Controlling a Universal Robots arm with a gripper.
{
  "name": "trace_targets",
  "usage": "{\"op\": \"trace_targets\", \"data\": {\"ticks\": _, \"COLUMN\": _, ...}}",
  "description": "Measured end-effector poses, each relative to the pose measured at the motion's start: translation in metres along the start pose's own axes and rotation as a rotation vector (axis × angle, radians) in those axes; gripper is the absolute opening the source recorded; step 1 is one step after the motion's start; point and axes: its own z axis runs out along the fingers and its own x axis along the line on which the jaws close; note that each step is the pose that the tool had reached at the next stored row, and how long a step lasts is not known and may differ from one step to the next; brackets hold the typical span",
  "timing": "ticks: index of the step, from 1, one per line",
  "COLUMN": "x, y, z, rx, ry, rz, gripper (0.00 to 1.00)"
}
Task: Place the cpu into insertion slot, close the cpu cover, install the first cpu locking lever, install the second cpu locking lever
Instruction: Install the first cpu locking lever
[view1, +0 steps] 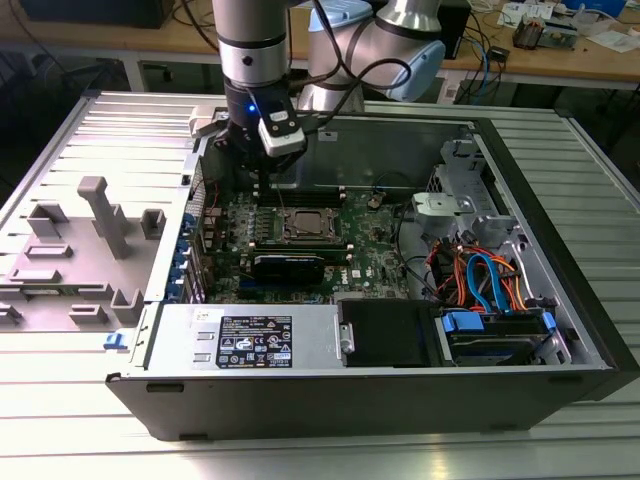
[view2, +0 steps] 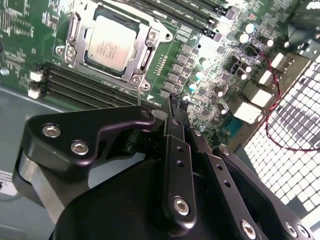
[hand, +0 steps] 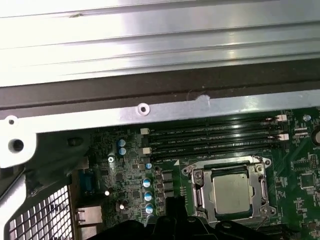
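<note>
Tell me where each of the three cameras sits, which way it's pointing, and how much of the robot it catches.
Exterior view: off the arm, raised, looking down into the open computer case; the arm and gripper hang over the motherboard.
Second wrist view: on the wrist, looking past the gripper at the cpu framed by the cpu cover.
First wrist view: on the wrist, facing the motherboard and computer case; a little of the gripper shows.
Shared: all three show the cpu.

CPU (view2: 110, 48) seated, cover (view2: 148, 47) down.
</note>
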Motion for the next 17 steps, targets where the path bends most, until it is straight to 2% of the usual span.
{"op": "trace_targets", "data": {"ticks": 4, "x": 0.0001, "y": 0.0015, "z": 0.0002, "rx": -0.0014, "ry": -0.0003, "rz": -0.042, "gripper": 0.11}}
{"op": "trace_targets", "data": {"ticks": 11, "x": 0.0009, "y": 0.0115, "z": 0.0003, "rx": -0.0031, "ry": -0.0001, "rz": -0.096, "gripper": 0.11}}
{"op": "trace_targets", "data": {"ticks": 17, "x": -0.0006, "y": 0.0150, "z": 0.0004, "rx": -0.0037, "ry": -0.0001, "rz": -0.114, "gripper": 0.11}}
